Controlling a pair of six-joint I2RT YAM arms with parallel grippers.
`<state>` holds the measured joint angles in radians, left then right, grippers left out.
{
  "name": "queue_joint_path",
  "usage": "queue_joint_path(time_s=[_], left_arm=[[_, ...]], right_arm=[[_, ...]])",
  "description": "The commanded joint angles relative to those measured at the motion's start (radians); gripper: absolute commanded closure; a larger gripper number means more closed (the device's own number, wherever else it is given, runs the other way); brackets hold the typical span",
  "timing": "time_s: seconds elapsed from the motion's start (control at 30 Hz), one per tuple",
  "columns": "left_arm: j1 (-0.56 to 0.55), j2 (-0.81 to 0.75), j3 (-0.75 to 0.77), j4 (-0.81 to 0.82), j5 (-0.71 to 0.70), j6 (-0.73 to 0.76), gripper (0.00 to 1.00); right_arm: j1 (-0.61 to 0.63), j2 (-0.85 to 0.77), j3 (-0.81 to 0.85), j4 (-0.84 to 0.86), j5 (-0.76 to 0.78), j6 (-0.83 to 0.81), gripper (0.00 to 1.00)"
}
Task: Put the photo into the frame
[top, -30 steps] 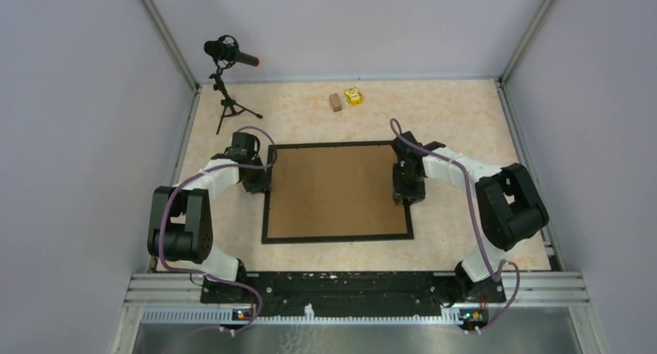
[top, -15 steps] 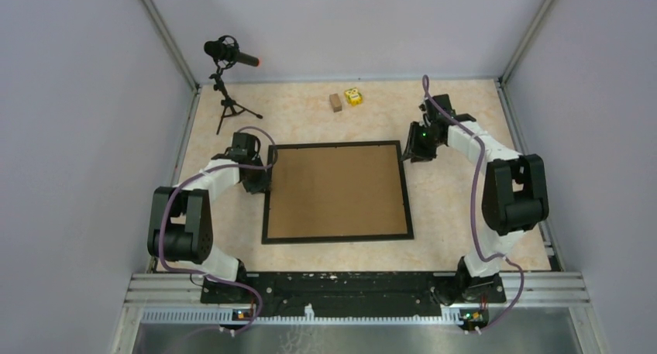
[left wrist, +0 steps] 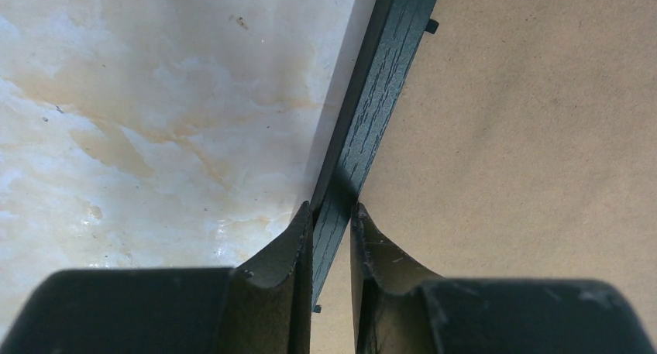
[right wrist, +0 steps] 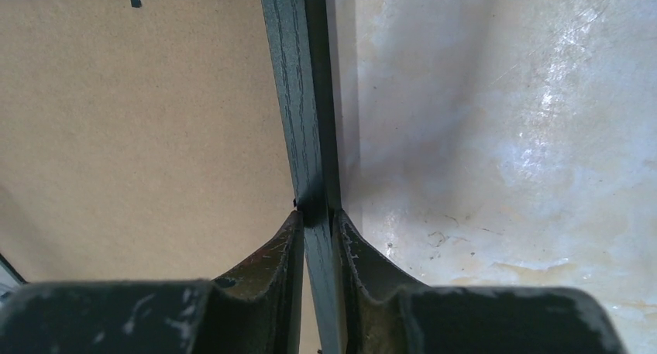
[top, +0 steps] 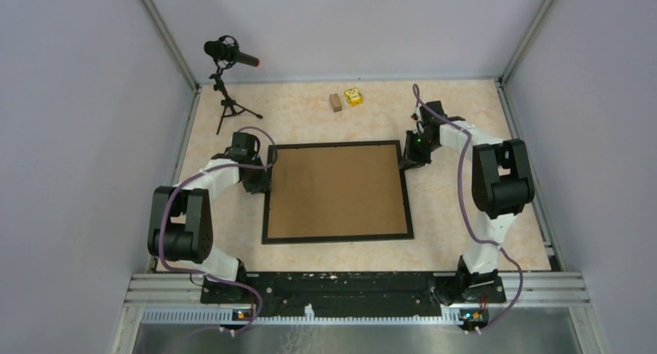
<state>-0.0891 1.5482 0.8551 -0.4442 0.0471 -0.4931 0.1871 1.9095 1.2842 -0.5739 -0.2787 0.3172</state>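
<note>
The black frame [top: 337, 237] lies flat on the table with the brown backing board [top: 337, 190] filling it. The photo is not in view. My left gripper [top: 260, 182] is shut astride the frame's left bar [left wrist: 380, 83], one finger on the table side and one over the board [left wrist: 527, 152]. My right gripper [top: 408, 159] is shut astride the frame's right bar [right wrist: 298, 91] near its far corner, with the board [right wrist: 139, 122] to its left. The left gripper's tips [left wrist: 331, 211] and the right gripper's tips [right wrist: 316, 214] both pinch the bar.
A microphone on a small tripod [top: 226, 60] stands at the far left. A small brown block [top: 335, 102] and a yellow object [top: 353, 97] lie at the far middle. Grey walls enclose the marbled tabletop [top: 465, 214] on three sides.
The right gripper left the middle of the frame's right bar, swung out to the far right, then came back onto the right bar near its far corner. The left arm has not moved.
</note>
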Motion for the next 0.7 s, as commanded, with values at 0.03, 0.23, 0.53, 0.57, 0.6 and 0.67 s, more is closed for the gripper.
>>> queue_joint_path(time_s=[0.03, 0.23, 0.53, 0.57, 0.6, 0.67], left_arm=[[0.006, 0.076, -0.033, -0.010, -0.053, 0.008, 0.94], [0.005, 0.081, -0.025, -0.013, -0.061, 0.028, 1.00], [-0.006, 0.105, -0.018, -0.022, -0.072, 0.041, 1.00], [-0.007, 0.107, -0.016, -0.022, -0.078, 0.043, 1.00], [-0.008, 0.107, -0.016, -0.022, -0.083, 0.045, 1.00], [-0.011, 0.108, -0.015, -0.022, -0.091, 0.049, 1.00]], right_arm=[[-0.025, 0.032, 0.031, 0.030, 0.004, -0.020, 0.86], [-0.034, 0.095, 0.101, -0.021, -0.022, -0.097, 0.84], [-0.023, 0.262, 0.239, -0.126, 0.087, -0.183, 0.79], [-0.016, 0.274, 0.256, -0.136, 0.099, -0.189, 0.78], [-0.010, 0.285, 0.274, -0.147, 0.113, -0.196, 0.77], [0.008, 0.316, 0.326, -0.181, 0.154, -0.207, 0.76]])
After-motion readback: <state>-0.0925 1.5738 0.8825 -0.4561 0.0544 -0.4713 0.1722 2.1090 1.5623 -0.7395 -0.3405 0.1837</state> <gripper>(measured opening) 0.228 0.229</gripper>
